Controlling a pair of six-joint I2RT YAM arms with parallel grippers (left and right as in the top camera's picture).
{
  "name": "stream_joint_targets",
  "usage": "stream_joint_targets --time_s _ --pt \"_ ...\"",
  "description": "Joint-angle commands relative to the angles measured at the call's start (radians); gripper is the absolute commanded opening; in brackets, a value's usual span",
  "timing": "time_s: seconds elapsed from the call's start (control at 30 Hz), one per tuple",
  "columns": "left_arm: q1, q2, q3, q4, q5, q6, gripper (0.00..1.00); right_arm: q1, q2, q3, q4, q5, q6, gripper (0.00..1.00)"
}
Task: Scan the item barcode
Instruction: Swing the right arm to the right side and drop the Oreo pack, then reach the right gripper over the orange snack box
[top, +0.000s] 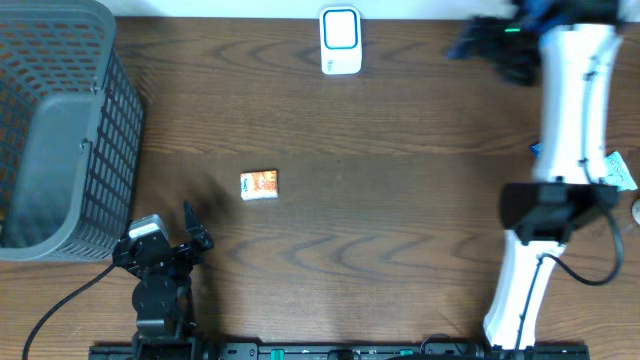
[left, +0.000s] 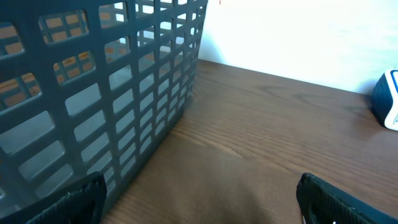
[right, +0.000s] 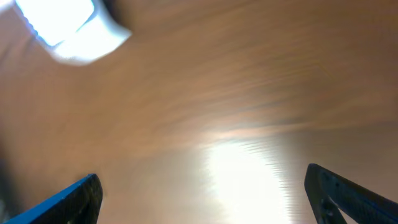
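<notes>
On the tabletop, left of centre, the item lies flat: a small orange-and-white packet, touched by neither arm. Whether a barcode sits on its upward face cannot be read at this size. The scanner, a white unit with a blue face, stands at the far edge, well apart from the item and somewhat to its right.

The left end effector is near the item on its near-left side, fingers apart with nothing between them. Its wrist camera looks past the basket toward the scanner and does not show the item. The right end effector is at the far right, not far from the scanner. Its frames are motion-blurred, but the wrist view shows both black fingers spread wide over bare wood, holding nothing.

Assessment: the pick-up is not yet done, and the right arm is the one moving in for it. Recommended practice:
- Descend squarely over the packet and close on its thin edges so the printed faces stay uncovered.
- Lift clear, then present the coded face flat to the scanner window.
- Turn the packet if the code proves to be underneath.

A light, flat packet may skid under a glancing contact.

The grey mesh basket occupies the left side, just beside the left arm. No item shows inside it from overhead.
</notes>
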Motion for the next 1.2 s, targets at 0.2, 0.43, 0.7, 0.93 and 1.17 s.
stream_joint_targets --time_s 0.2,0.43,0.7,0.93,1.17 --pt "-0.004 -0.001 -0.029 -0.01 -0.008 0.006 0.98 0.418 0.035 -0.225 0.143 -0.16 -0.153 0.83" --pt "-0.004 -0.001 -0.029 -0.01 -0.008 0.006 0.98 0.645 0.035 -0.442 0.5 0.009 -0.069 0.01" --pt "-0.004 -0.001 -0.029 -0.01 -0.008 0.006 0.98 0.792 0.037 -0.644 0.846 0.154 -0.025 0.02" --pt "-0.004 -0.001 -0.029 -0.01 -0.008 0.006 0.98 0.835 0.04 -0.725 0.992 0.155 -0.025 0.02" --pt "-0.004 -0.001 -0.029 -0.01 -0.009 0.006 0.98 0.84 0.044 -0.771 1.04 0.172 -0.025 0.03"
